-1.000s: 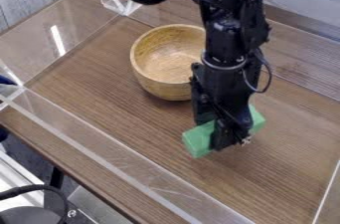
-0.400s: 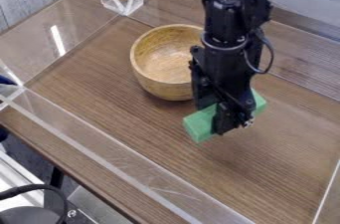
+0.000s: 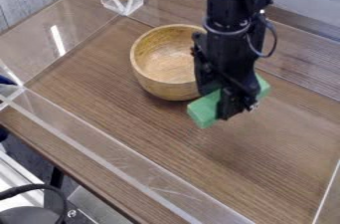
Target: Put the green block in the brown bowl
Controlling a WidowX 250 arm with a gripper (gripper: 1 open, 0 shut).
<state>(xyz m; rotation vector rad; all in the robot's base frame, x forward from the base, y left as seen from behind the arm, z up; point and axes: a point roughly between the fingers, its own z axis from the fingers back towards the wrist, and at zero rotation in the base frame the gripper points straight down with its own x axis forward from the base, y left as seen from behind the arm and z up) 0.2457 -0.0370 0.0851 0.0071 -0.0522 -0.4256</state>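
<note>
behind fingers (image 3: 229, 107), green block (image 3: 204, 113) half-hidden

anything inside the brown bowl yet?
No. The brown bowl shows only its pale inside; the arm covers its right rim. The green block is in the shut gripper, beside the bowl.

The green block (image 3: 213, 106), a bright matte green bar, sits right of centre in the frame, tilted with its lower-left end down, its middle hidden. The brown bowl (image 3: 149, 81), round, thick-walled light wood with a pale speckled inside, stands upright just up and left of the block, near the frame's centre.
</note>
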